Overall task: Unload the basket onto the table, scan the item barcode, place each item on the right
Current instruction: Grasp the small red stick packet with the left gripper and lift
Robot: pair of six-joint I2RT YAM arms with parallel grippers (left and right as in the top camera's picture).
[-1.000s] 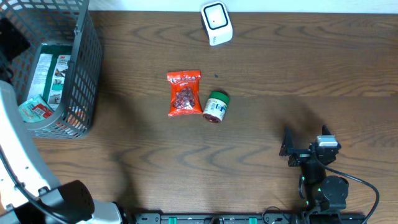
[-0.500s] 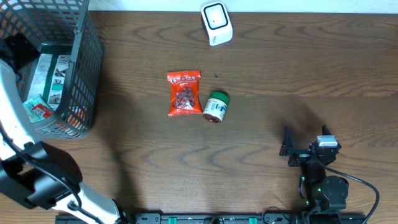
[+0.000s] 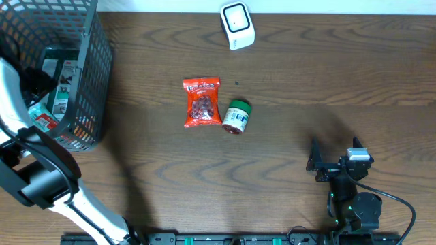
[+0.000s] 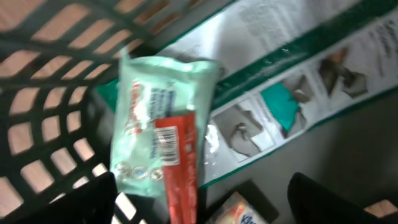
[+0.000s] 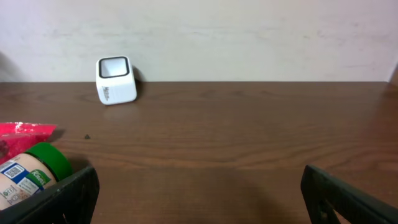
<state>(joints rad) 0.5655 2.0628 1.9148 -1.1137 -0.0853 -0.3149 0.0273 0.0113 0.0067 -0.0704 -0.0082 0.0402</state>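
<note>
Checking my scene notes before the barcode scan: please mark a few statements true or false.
The white scanner stands near the table's far edge. True.
The green-lidded jar lies in the basket. False: it lies on the table beside the red snack bag.
The left gripper holds the red snack bag. False: it is open inside the basket, holding nothing.
The right gripper is open and empty. True.
</note>
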